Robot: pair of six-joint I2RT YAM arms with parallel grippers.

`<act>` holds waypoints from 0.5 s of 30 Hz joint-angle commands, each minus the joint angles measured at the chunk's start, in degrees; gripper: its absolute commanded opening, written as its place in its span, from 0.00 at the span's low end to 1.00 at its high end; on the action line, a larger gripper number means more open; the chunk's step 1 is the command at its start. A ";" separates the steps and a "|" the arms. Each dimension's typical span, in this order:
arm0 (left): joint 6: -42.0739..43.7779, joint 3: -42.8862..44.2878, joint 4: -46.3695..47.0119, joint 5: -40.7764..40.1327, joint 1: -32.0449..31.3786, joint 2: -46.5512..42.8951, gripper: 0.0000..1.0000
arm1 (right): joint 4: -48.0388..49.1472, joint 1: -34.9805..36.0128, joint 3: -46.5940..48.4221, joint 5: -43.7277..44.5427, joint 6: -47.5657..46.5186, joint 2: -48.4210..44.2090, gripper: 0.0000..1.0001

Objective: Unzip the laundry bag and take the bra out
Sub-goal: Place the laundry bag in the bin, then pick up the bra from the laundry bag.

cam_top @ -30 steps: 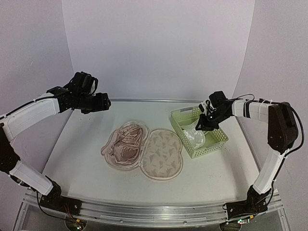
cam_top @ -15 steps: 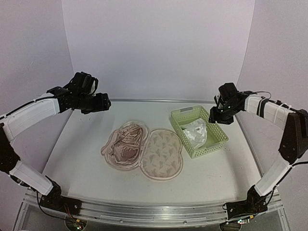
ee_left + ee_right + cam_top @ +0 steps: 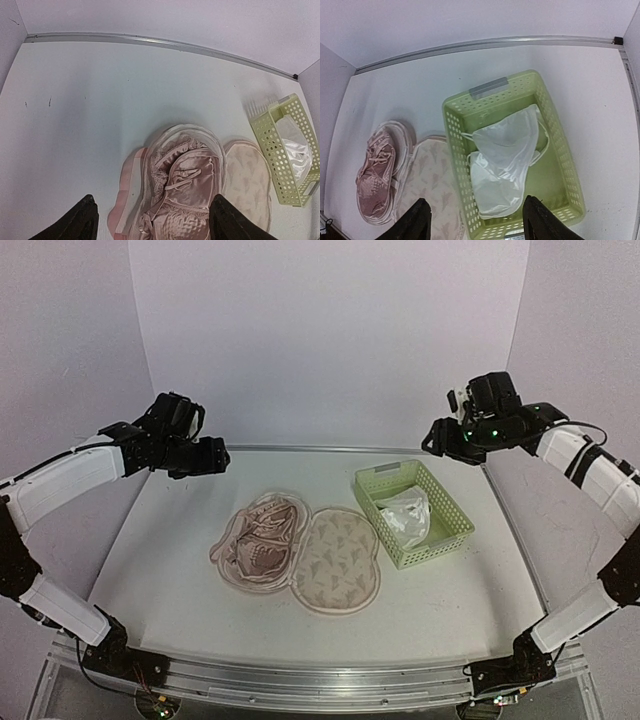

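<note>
At table centre, item one: the laundry bag (image 3: 336, 562), a beige pouch with a reddish-brown leaf print, lying unzipped and folded out flat into two lobes on the white table (image 3: 165, 540). Item two: the bra (image 3: 260, 546), a pink satin garment with lace trim and thin straps, bunched inside the bag's left lobe, with the pale zip edge ringing it; the printed right lobe lies bare beside it. Item three: a pale yellow-green lattice basket (image 3: 441, 544), just right of the bag and slightly behind it, up against the bag's edge. Item four: a crumpled white translucent piece (image 3: 408, 517) lying inside that basket; whether it is plastic or cloth cannot be told. Item five: the left gripper (image 3: 218, 453), raised behind and to the left of the bag, well clear of it; its wrist view shows both dark fingers spread wide with nothing between them, looking down on the bra. Item six: the right gripper (image 3: 433, 437), raised behind and to the right of the bag, above the basket's far end, fingers parted and empty.
</note>
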 commanded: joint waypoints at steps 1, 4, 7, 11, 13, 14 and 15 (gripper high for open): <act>0.74 -0.79 0.76 -1.34 0.16 -0.66 0.76 | 1.68 7.27 4.98 -2.37 3.26 2.01 0.65; 0.43 -1.33 0.49 -0.58 0.16 -0.25 0.76 | 4.30 11.95 6.22 -4.15 5.72 5.37 0.67; -0.16 -2.23 0.42 -0.03 0.16 0.11 0.76 | 8.05 15.33 6.57 -6.89 8.59 8.84 0.68; -1.11 -3.62 0.39 1.21 0.16 0.92 0.76 | 13.01 18.54 7.12 -10.78 12.41 14.18 0.68; -1.72 -4.24 0.39 2.55 0.16 1.89 0.76 | 13.52 20.11 8.51 -11.75 13.61 17.54 0.68; -1.99 -4.56 0.42 3.38 0.16 2.47 0.75 | 13.68 20.63 9.15 -12.11 14.27 19.10 0.68; -2.30 -4.90 0.35 4.31 0.17 3.07 0.75 | 13.89 21.04 9.50 -12.18 15.23 20.59 0.68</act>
